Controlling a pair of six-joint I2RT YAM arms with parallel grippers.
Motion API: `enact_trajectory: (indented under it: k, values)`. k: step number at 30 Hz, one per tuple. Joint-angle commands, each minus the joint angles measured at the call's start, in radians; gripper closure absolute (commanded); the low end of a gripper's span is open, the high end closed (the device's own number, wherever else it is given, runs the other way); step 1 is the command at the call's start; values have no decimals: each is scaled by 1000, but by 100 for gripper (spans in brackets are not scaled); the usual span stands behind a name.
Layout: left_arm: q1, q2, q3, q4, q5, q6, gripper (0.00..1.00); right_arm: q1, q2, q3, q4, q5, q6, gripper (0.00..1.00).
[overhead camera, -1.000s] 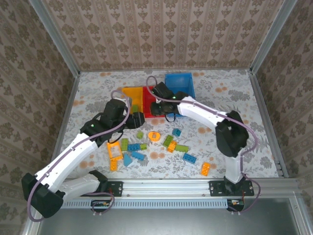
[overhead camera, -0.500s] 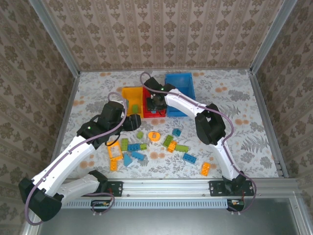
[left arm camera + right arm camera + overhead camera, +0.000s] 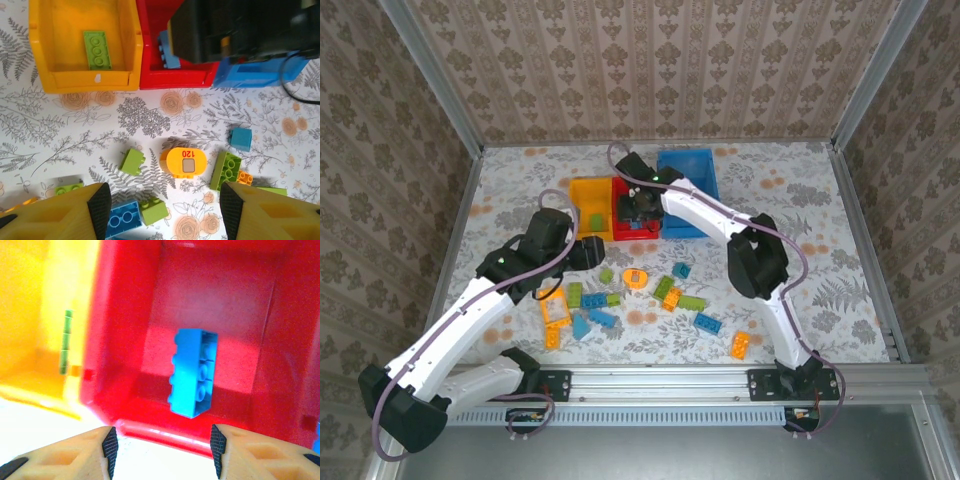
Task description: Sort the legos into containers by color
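Right wrist view: the right gripper (image 3: 162,447) hangs with jaws well apart and empty over the red bin (image 3: 220,295), where a blue brick (image 3: 194,372) lies. Seen from the top, its arm's elbow has swung inward since a second ago. The left gripper (image 3: 165,212), likewise wide and empty, has drawn back a little from the yellow bin (image 3: 85,80), which holds a green brick (image 3: 97,49). Its camera looks down on loose legos (image 3: 186,162) on the counter (image 3: 150,115).

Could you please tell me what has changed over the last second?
The right claw stayed over the red bin and opened; a blue brick now lies inside, free. The left claw drew back slightly, open. The loose bricks stayed put.
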Motion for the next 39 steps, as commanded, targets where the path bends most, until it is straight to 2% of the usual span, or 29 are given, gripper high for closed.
enact_trajectory:
  k: [1, 7, 11, 16, 19, 23, 28, 29, 35, 39]
  values:
    - [18, -22, -3, -59, -24, -21, 38, 25, -153, -72, 62, 20, -56, 46]
    - [51, -61, -14, -140, -42, -52, 38, 67, -328, -333, 226, -63, -120, 45]
    - [109, -62, -31, -262, -49, -99, 39, 100, -440, -510, 348, -193, -165, 42]
    - [164, -102, -57, -358, -68, -134, 40, 157, -462, -575, 355, -363, -194, 42]
    - [169, -151, -50, -425, -123, -182, 42, 219, -391, -535, 345, -433, -177, 42]
    - [169, -227, -42, -508, -162, -258, 44, 294, -254, -428, 331, -446, -129, 47]
    - [169, -341, -16, -614, -191, -295, 45, 355, -76, -229, 229, -373, -59, 53]
    - [194, -365, -9, -629, -193, -291, 45, 365, -43, -192, 196, -356, -39, 54]
    - [197, -497, 59, -653, -202, -227, 44, 393, 120, 8, 44, -244, 32, 60]
    - [197, -517, 88, -694, -198, -210, 44, 401, 188, 106, 0, -209, 51, 62]
